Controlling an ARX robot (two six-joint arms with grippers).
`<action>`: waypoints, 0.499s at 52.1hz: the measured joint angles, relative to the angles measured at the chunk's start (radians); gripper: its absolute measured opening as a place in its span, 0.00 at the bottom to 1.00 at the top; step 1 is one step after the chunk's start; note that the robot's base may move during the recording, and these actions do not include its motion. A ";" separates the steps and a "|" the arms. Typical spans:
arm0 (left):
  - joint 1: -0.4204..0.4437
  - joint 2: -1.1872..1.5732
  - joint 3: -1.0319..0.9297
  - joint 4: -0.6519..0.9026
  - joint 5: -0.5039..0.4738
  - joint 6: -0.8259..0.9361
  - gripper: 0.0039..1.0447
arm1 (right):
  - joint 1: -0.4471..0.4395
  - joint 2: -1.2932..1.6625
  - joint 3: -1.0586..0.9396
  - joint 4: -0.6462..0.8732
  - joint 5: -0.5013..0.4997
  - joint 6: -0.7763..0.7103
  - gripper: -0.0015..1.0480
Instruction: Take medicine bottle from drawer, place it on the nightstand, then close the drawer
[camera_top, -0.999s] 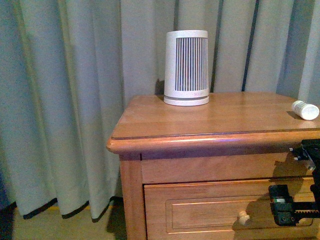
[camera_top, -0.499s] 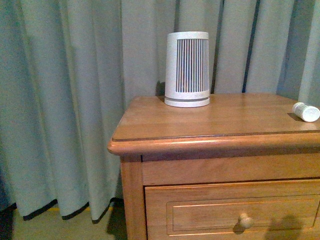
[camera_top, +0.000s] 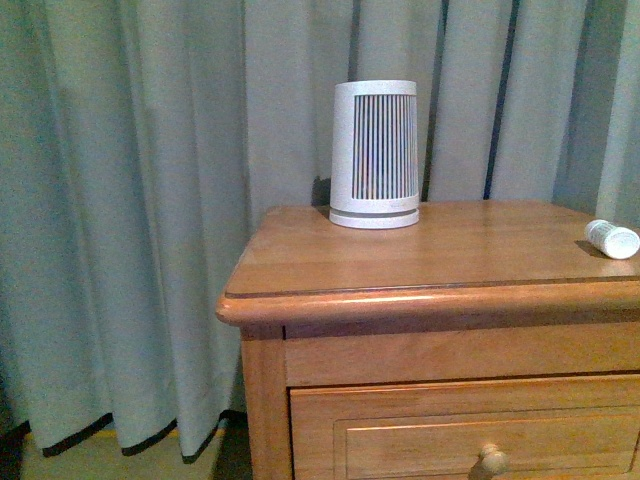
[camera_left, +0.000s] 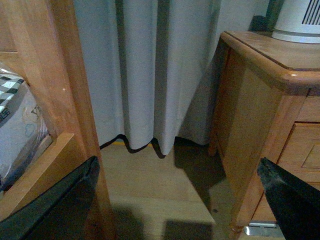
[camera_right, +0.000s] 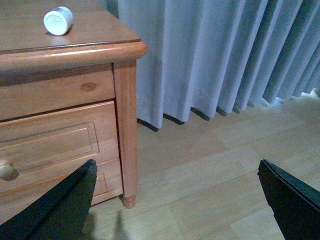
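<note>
The small white cylindrical medicine bottle (camera_top: 611, 238) lies on its side near the right edge of the orange-brown wooden nightstand (camera_top: 300, 300), and the knobbed upper drawer (camera_top: 470, 440) looks shut, so the task seems finished. Both the left claw (camera_left: 180, 200) and right claw (camera_right: 177, 200) stand wide apart, empty; a large white ribbed cylinder (camera_top: 374, 155) stands at the tabletop's rear, obstructing nothing.

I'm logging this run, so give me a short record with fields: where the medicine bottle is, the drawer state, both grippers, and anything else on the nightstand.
medicine bottle: lying on its side on the nightstand top, near the right edge
nightstand: orange-brown wood, in front of grey curtains
drawer: shut, front flush with the frame, round knob showing
left gripper: open, holding nothing, beside the nightstand above the floor
right gripper: open, holding nothing, off the nightstand's far side above the floor
other item: white ribbed cylinder upright at the back of the top
</note>
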 joint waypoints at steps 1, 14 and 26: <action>0.000 0.000 0.000 0.000 0.000 0.000 0.94 | 0.000 0.000 0.000 0.000 0.000 0.000 0.93; 0.000 0.000 0.000 0.000 0.001 0.000 0.94 | -0.024 -0.093 -0.068 0.129 -0.488 -0.022 0.67; 0.000 0.000 0.000 0.000 0.000 0.000 0.94 | -0.026 -0.264 -0.118 -0.018 -0.502 -0.026 0.14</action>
